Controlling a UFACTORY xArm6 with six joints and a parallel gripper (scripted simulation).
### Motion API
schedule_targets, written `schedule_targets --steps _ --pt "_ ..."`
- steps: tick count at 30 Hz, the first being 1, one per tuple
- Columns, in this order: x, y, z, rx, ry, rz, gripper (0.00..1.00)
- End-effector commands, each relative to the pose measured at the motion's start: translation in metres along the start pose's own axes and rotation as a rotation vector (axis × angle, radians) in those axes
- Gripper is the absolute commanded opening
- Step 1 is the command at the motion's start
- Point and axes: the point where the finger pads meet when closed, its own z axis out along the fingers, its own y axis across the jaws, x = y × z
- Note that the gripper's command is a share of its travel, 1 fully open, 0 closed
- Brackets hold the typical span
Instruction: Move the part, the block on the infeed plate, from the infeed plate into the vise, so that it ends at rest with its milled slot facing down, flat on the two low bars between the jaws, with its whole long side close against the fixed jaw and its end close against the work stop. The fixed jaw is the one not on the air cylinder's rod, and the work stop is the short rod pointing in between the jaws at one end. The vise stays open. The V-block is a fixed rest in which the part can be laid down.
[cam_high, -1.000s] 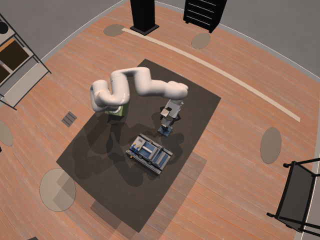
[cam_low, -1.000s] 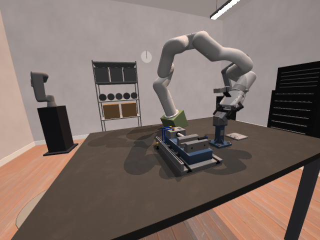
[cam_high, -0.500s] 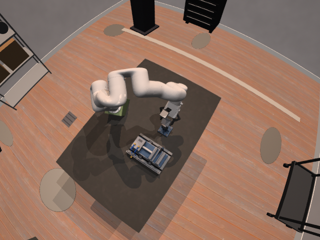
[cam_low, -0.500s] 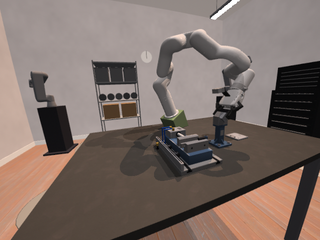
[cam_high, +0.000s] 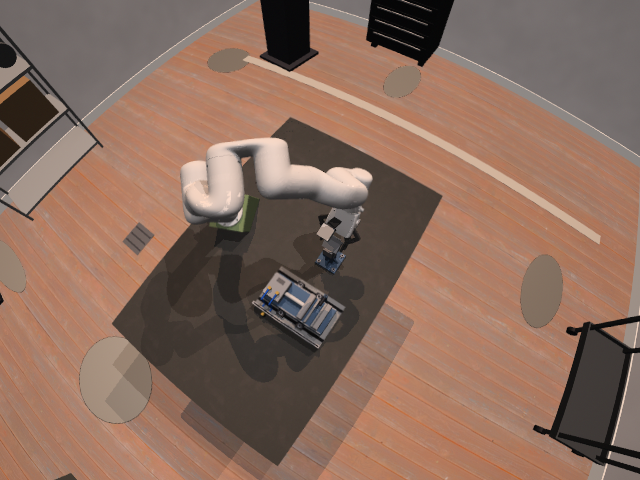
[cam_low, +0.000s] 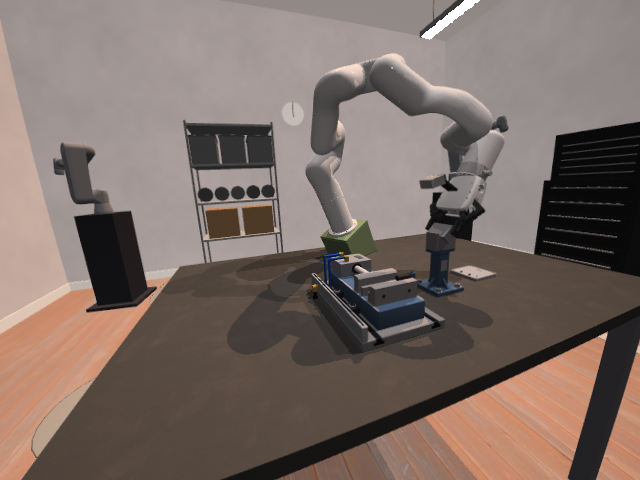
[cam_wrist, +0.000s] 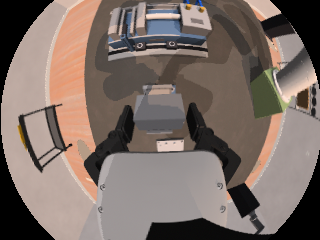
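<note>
Grey part (cam_wrist: 159, 110) rests in the V-block (cam_low: 439, 260), straddled by the released gripper (cam_wrist: 160, 122)

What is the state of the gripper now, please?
Gripper: open, holding nothing; its fingers stand either side of the part.

Dark brown surface (cam_low: 217, 372) on black legs, standing on a plank floor. On it: the arm's green base block (cam_low: 361, 238) at the far side, the vise (cam_low: 373, 319) on its grey base plate near the middle, the blue V-block stand (cam_low: 440, 268) just behind it, and the pale infeed plate (cam_low: 473, 272) lying flat beside the stand.
</note>
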Motion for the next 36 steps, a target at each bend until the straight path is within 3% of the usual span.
schedule_targets --steps 1,15,36 --pt "0.0006 -0.0009 -0.0013 0.003 -0.039 0.002 0.89" --pt "0.0021 -0.0009 -0.0011 0.003 -0.177 0.001 0.89" --pt "0.0050 -0.0008 -0.0001 0.003 -0.441 0.001 0.89"
